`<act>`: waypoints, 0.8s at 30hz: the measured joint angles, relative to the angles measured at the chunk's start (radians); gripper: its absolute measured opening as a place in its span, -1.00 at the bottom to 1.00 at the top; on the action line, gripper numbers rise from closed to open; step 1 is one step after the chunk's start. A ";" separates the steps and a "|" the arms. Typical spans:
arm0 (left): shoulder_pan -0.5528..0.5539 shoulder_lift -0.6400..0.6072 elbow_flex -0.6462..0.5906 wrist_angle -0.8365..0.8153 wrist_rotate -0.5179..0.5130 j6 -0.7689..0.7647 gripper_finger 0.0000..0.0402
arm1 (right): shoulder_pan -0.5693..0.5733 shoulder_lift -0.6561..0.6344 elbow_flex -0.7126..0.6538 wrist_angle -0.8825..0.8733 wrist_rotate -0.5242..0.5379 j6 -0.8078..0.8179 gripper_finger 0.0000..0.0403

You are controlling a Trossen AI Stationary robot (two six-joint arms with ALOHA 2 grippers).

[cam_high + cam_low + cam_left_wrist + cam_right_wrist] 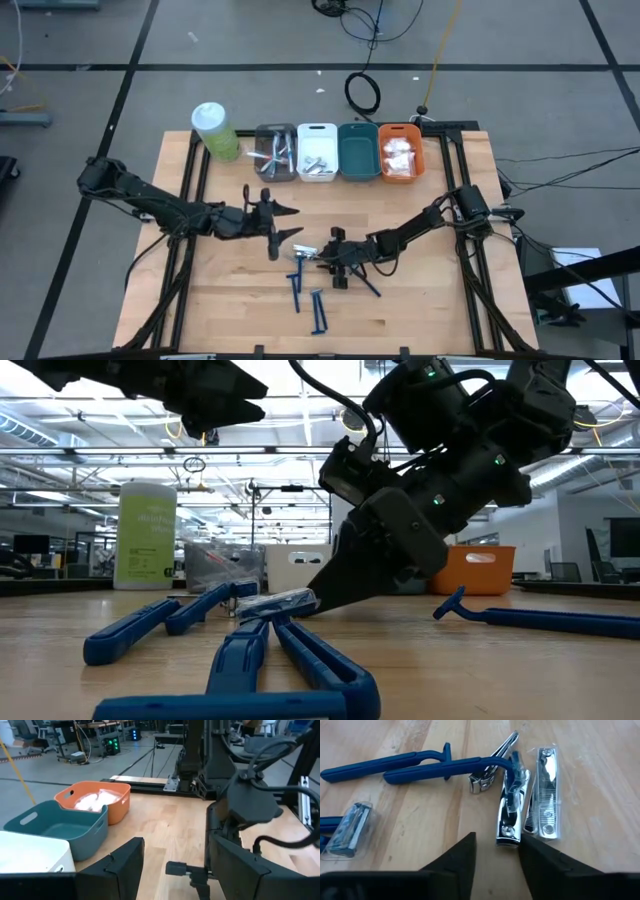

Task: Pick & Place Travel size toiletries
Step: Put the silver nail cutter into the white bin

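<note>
Task partly done: grey bin (276,152), white bin (317,152), orange bin (400,152) hold items; teal bin (358,152) empty. Blue razors (308,297) and nail clippers (511,805) left on table (230,290) at 6 o'clock. Right hand (496,851) released over clippers; left hand (283,223) released, raised mid-table

At the table's (240,290) far edge stand a green cylinder (215,132) and grey (276,152), white (317,152), teal (358,153) and orange (400,151) bins.

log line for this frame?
left gripper: open, raised mid-table | right gripper: open, low over nail clippers | blue razors: on table
</note>
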 joint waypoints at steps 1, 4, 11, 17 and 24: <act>0.003 0.000 0.000 0.003 0.000 -0.004 0.11 | 0.000 0.000 0.000 0.001 0.000 0.000 -0.38; 0.011 0.000 0.000 0.003 0.000 -0.023 0.11 | 0.000 0.001 0.000 0.002 0.000 0.000 -0.50; 0.018 0.000 0.000 0.005 0.000 -0.141 0.11 | 0.000 0.001 0.000 0.002 -0.001 0.000 -0.73; 0.018 0.000 0.000 0.011 0.000 -0.153 0.11 | -0.002 0.001 0.000 0.002 -0.002 -0.023 -0.82; 0.018 0.000 0.000 -0.007 0.000 -0.124 0.11 | -0.002 -0.066 -0.003 -0.092 0.002 -0.061 -0.82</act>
